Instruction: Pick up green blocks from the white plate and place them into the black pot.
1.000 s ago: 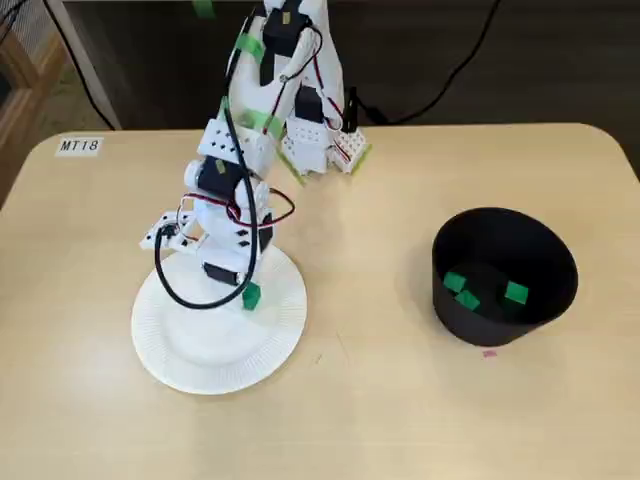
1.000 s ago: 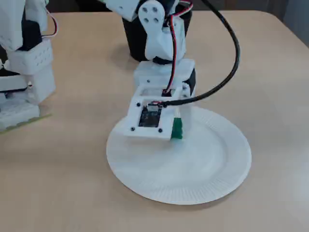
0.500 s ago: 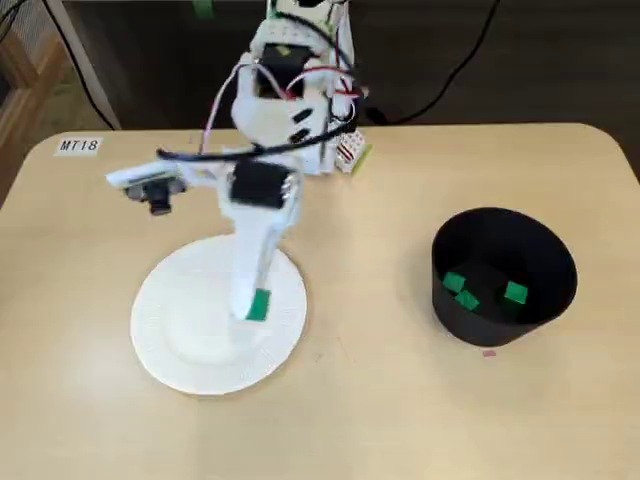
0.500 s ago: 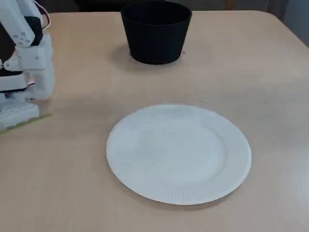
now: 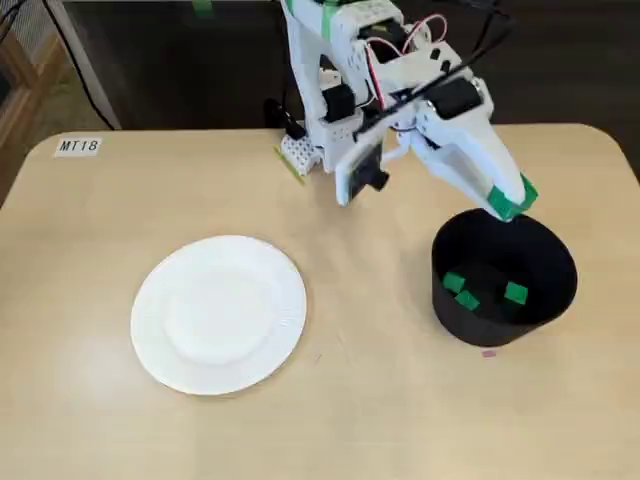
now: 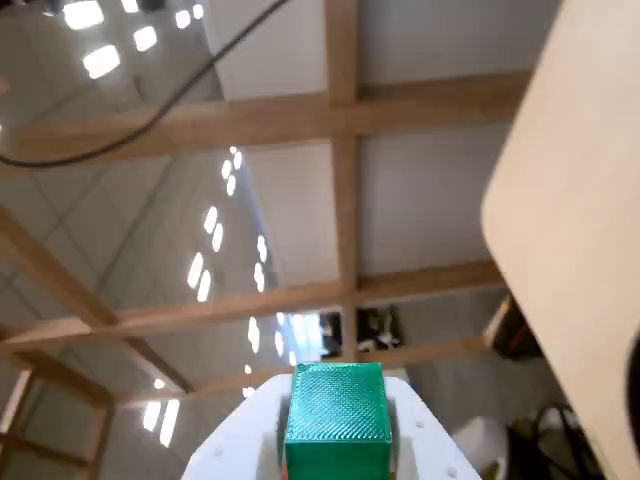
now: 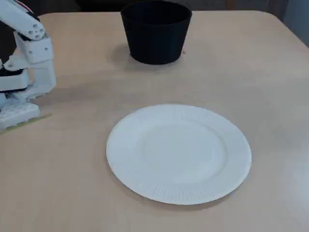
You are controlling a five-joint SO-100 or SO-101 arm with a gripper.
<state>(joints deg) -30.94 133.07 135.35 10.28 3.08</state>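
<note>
Gripper point(image 5: 508, 208) relocated from white plate point(image 5: 218, 312) to above far rim of black pot point(image 5: 460, 322), jaws clamped on green block point(image 6: 337, 415), three other green blocks point(image 5: 516, 292) inside pot

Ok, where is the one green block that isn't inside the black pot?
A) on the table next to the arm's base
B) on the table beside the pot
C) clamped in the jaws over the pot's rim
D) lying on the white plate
C: the green block sits between the jaws, just above the far rim of the black pot, while the white plate holds nothing in both fixed views.
</note>
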